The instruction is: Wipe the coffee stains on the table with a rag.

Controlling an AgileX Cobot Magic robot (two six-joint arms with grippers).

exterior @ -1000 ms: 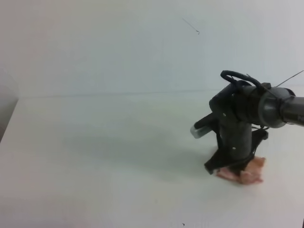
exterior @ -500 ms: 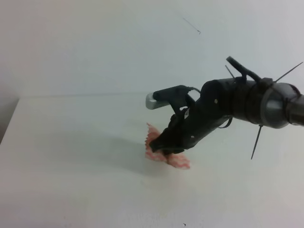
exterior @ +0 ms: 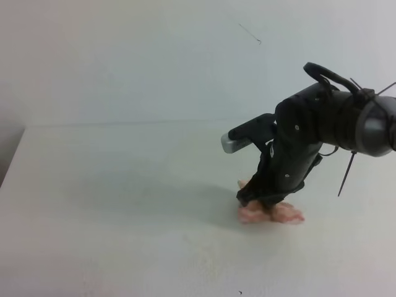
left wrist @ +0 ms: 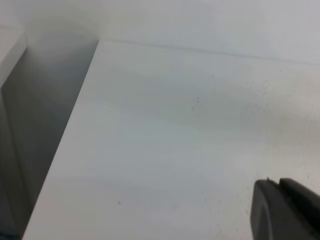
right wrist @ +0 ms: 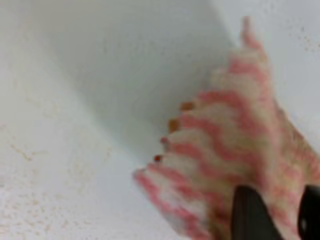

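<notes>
High view frontal; wrist views close, downward.

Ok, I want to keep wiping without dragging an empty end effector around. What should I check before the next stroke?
1. Rag under the tool: ok. The rag lies bunched on the table beneath the right end effector.
2. Firm grip on the rag: cannot tell. The fingertips stand apart with cloth showing between them.
3. Coffee stain located: cannot tell. No blot shows in any view, only faint brownish specks in the right wrist view.
4. Left end effector away from the rag: ok. Its wrist view shows only bare tabletop.
5. Left end effector open or shut: cannot tell. Only a dark corner of it shows.
</notes>
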